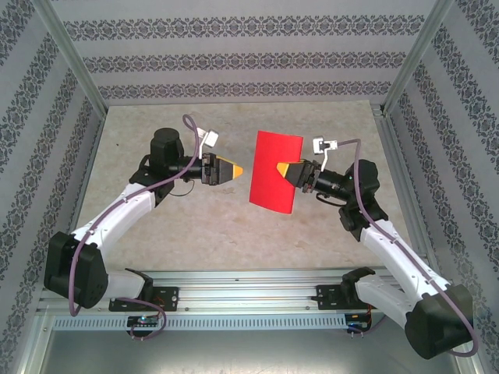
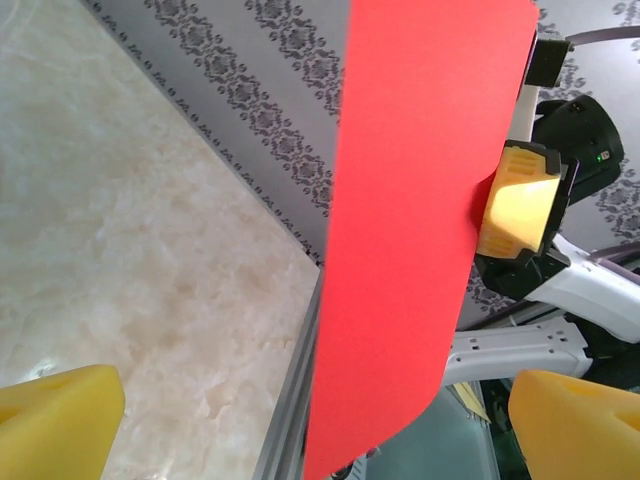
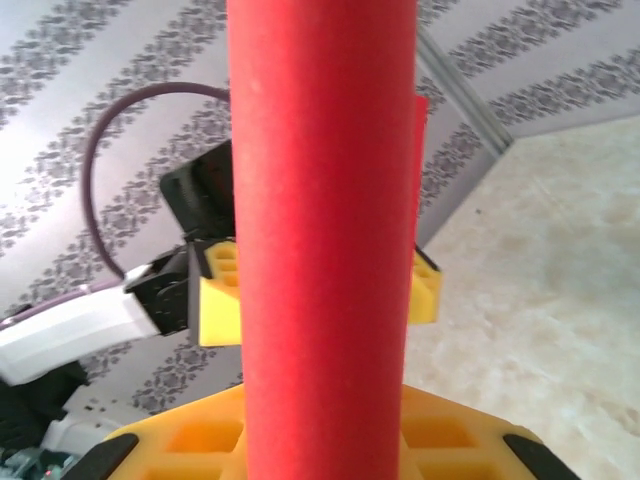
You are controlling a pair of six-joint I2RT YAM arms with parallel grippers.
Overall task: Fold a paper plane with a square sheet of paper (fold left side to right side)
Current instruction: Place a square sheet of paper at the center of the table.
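The square sheet of paper (image 1: 270, 175) is bright red and hangs upright above the table, bowed into a curve. My right gripper (image 1: 287, 170) is shut on its right edge, one yellow finger (image 1: 289, 167) lying over the red face. In the right wrist view the sheet (image 3: 320, 200) runs as a rounded red band up from my right gripper (image 3: 325, 440). My left gripper (image 1: 236, 170) is open, level with the sheet and a short gap to its left, not touching it. In the left wrist view the sheet (image 2: 420, 230) stands between the wide-apart yellow fingertips (image 2: 60, 420), and the right gripper (image 2: 520, 205) pinches its far edge.
The beige stone-patterned table (image 1: 156, 226) lies beneath both arms. Patterned walls and metal corner posts (image 1: 74, 58) close it in on three sides. An aluminium rail (image 1: 249, 284) with the arm bases runs along the near edge.
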